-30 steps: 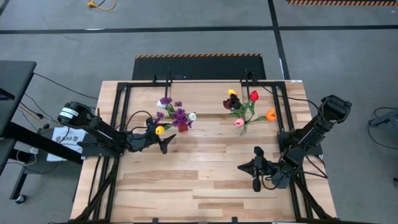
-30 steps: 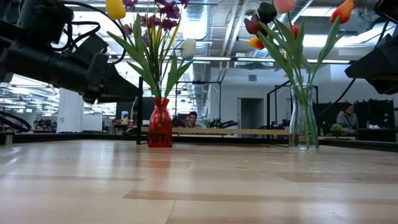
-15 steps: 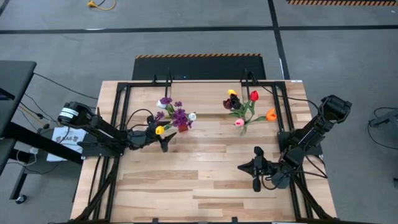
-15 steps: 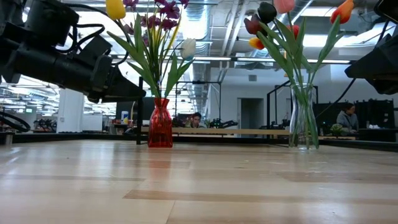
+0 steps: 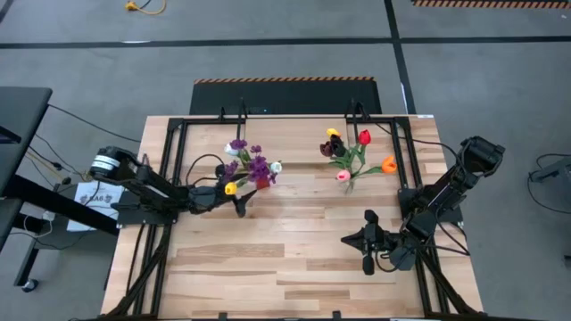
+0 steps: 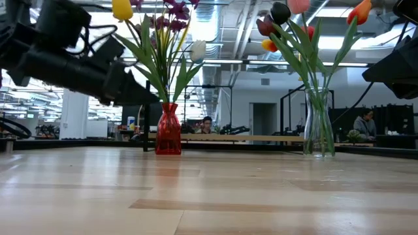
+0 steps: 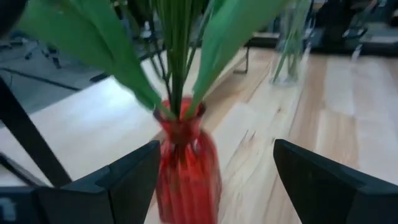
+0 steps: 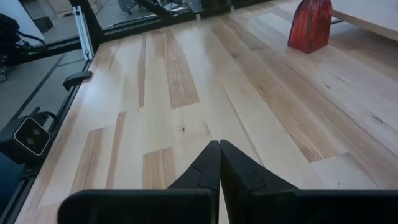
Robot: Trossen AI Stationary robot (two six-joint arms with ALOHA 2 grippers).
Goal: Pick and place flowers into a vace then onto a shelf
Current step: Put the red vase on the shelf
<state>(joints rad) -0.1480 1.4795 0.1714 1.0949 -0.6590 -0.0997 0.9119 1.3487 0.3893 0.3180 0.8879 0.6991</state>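
Only the left wrist view shows left tool fingers flanking red vase

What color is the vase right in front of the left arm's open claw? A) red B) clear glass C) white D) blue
A: the left wrist view shows the red vase standing just ahead of the left claw, between its two spread fingers, with green stems rising from its neck.
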